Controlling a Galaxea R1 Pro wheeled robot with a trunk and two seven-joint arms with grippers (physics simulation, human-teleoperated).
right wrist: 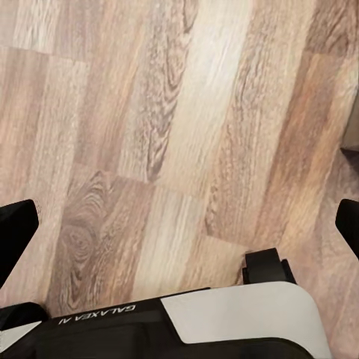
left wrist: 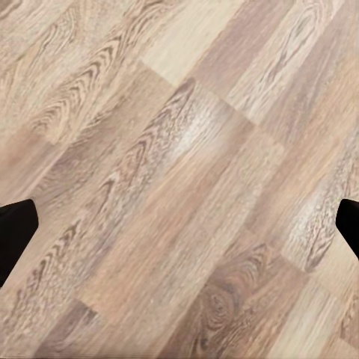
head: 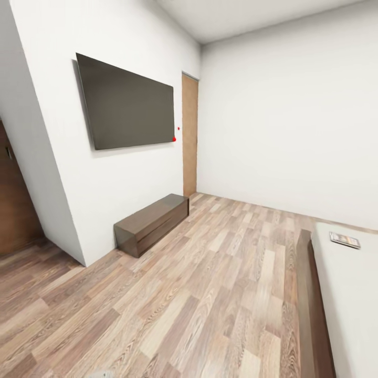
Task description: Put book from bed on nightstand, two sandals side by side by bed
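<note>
Both my arms hang low over the wood floor [head: 210, 294]. My left tool [left wrist: 179, 224] has its fingertips spread wide at the frame edges, gripping nothing; my right tool [right wrist: 179, 224] is likewise apart and empty, above my own base [right wrist: 224, 321]. At lower right lies the bed [head: 352, 304], and on it, right of centre, the book [head: 344, 240]. I judge it thin, light, stiff and flat-lying, so best pinched at an edge. Farther off, upper left, hangs a dark screen [head: 128, 102].
</note>
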